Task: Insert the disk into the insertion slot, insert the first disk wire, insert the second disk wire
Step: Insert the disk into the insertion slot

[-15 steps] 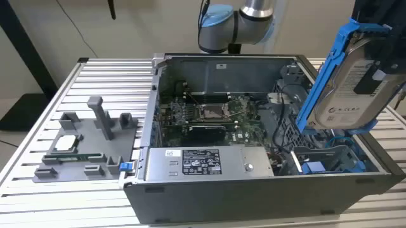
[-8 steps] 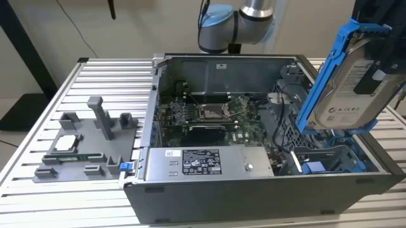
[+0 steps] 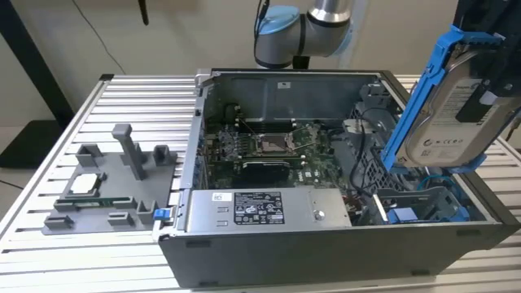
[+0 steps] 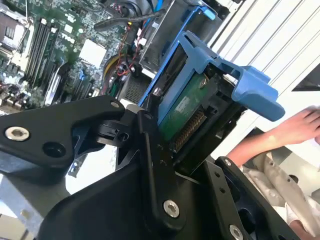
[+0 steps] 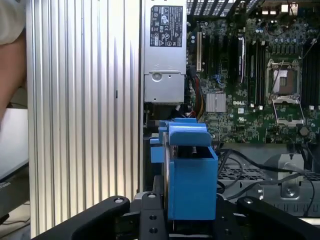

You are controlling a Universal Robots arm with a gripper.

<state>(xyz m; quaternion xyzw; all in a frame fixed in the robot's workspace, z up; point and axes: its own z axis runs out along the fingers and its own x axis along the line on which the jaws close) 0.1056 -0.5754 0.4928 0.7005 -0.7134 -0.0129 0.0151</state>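
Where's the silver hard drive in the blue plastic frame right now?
Silver blue-framed hard drive hangs tilted at the exterior view's right, clamped in the black gripper above the drive-bay end of the open grey computer case.

The arm (image 3: pixel 305 27) behind the computer case (image 3: pixel 326 244) has a shiny silver tube and a round light-blue cap. The gripper (image 4: pixel 182 132) is black, with flat chunky links and small silver screws (image 4: pixel 171 208).

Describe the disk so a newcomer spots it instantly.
Find the open computer case on the slatted table. Above its end at the exterior view's right, the gripper holds the disk aloft. Unlike the grey power-supply box inside, it's blue-framed silver.
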